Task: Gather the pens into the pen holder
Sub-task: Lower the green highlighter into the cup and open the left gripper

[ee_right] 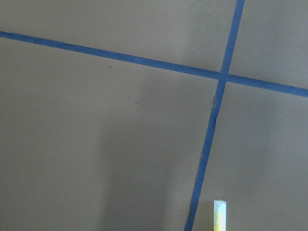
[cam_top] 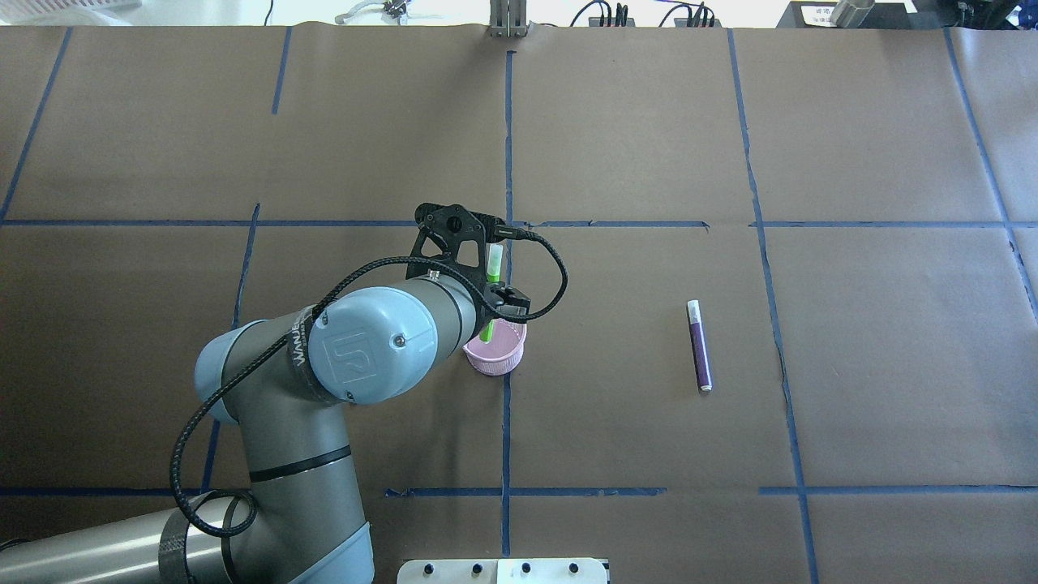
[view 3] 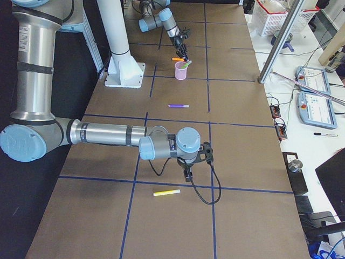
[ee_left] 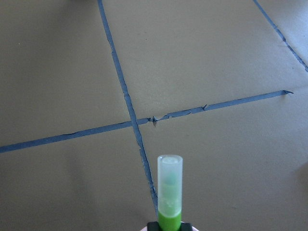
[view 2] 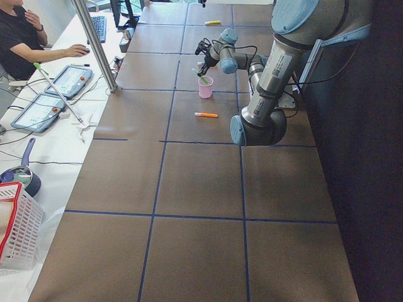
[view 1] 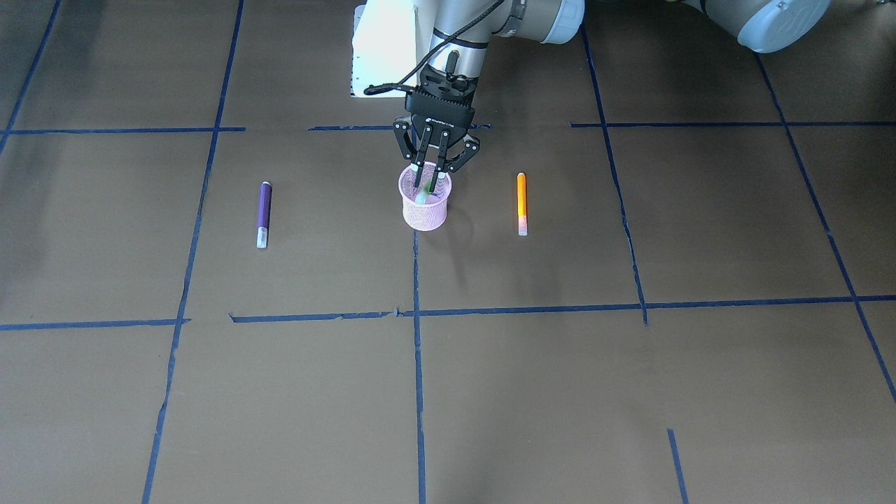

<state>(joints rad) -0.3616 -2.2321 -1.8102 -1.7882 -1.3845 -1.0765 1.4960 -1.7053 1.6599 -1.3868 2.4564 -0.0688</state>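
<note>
Green pen (cam_top: 493,274) dips into holder (cam_top: 496,362); purple (cam_top: 699,345), orange (view 1: 521,201) flat.

Pens: four. Green pen (cam_top: 494,261), one, lower end inside pen holder (view 1: 424,213). Front-facing view: purple pen (view 1: 264,213), one, 9 o'clock of holder; orange pen (view 1: 521,203), one, 3 o'clock. Yellow pen (view 3: 166,192), one, well apart. Pen holders: one.

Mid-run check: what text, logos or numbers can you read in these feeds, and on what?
"UR": logo on the left arm's blue joint cap.
Lettering on the grey ring beside it: blurred, unreadable.
White print on the left claw: too small.
Green pen: no print visible.
</note>
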